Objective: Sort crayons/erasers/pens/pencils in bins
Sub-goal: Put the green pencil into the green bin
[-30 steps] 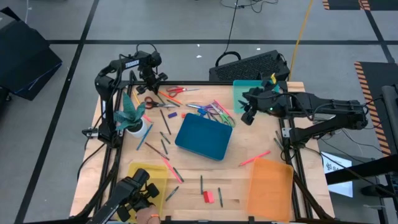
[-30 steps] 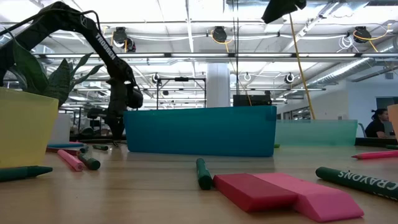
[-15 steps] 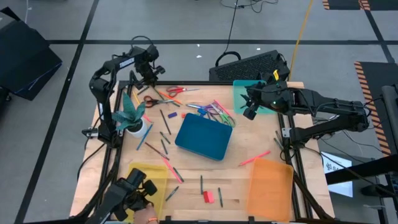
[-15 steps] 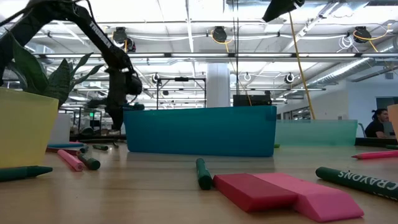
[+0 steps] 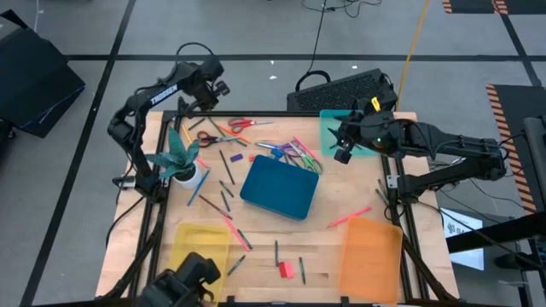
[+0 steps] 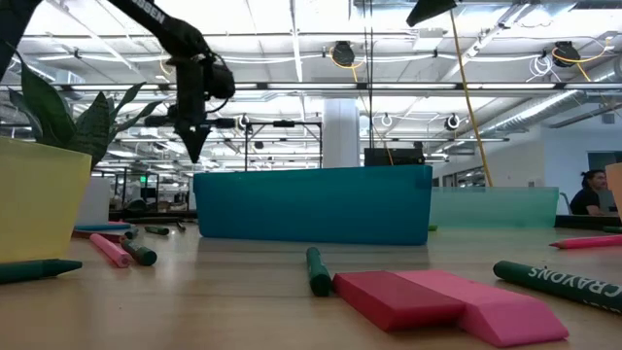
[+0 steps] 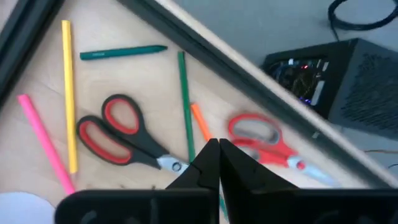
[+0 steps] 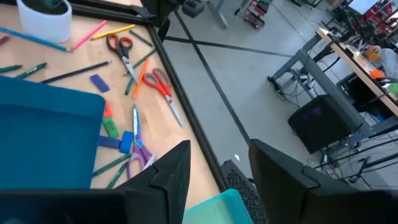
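Observation:
My left gripper (image 5: 211, 90) hangs shut and holding nothing, raised high over the table's far left edge (image 6: 194, 146), above two red-handled scissors (image 7: 118, 134). My right gripper (image 5: 341, 154) stands open with nothing between its fingers (image 8: 221, 163), over the near edge of the teal bin (image 5: 339, 128). The dark blue bin (image 5: 280, 188) lies mid-table. At the near edge lie the yellow bin (image 5: 202, 247) and the orange bin (image 5: 371, 256). A red eraser (image 5: 285, 269) and a pink one (image 6: 505, 313) lie near the front. Pens, pencils and crayons (image 5: 294, 153) lie scattered on the table.
A potted plant in a white pot (image 5: 181, 164) stands at the left. A dark device (image 5: 189, 280) sits at the near left edge by the yellow bin. A black box (image 5: 345, 89) lies beyond the far edge. Bare wood shows between the blue and orange bins.
My left gripper has risen from near the table top to well above it and drifted toward the far edge. The dark device at the near left edge has shifted, and the hand that showed beside it is gone from view.

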You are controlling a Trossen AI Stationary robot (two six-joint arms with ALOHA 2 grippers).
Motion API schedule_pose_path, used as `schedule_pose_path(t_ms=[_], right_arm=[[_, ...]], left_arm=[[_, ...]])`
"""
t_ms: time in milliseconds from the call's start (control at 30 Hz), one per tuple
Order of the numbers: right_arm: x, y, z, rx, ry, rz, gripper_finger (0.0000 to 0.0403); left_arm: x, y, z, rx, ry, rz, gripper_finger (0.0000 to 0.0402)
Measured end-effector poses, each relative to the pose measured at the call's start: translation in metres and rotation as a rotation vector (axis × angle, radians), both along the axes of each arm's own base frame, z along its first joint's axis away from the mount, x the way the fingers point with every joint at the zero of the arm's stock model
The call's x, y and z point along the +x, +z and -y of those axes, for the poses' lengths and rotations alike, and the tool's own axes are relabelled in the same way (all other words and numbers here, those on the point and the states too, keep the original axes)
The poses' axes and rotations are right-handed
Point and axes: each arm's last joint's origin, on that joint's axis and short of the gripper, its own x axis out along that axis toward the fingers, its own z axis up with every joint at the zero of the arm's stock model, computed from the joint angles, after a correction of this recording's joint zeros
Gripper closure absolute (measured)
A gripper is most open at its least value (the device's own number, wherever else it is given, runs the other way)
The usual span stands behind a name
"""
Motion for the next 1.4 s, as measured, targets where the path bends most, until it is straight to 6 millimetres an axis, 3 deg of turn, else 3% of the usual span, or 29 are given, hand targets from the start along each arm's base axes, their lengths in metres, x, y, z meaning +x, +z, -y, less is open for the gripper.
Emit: schedule_pose_path(t_ms=[133,300,633,833,1400], right_arm=[[-0.001,-0.003,-0.003,0.072,0.03,-0.004,0.0248],[-0.003,-0.008,-0.004,0.156,0.023,-0.013,0.0248],[-0.004,-0.009,-0.01,0.217,0.001,0.013,0.0248],[-0.004,-0.009,-0.01,0.231,-0.017,0.028,0.0248],[-0.006,-0.011,-0.01,0.213,-0.003,-0.018,0.0248]], left_arm=[[0.014,-0.01,0.004,-0.001,-0.043,-0.044,0.0392],[0.021,-0.042,-0.007,-0.099,-0.085,-0.06,0.0359],[0.013,-0.099,-0.032,-0.31,-0.117,-0.021,0.0286],[0.004,-0.118,-0.041,-0.377,-0.127,0.002,0.029],[-0.024,-0.13,-0.062,-0.406,-0.096,0.102,0.0353]])
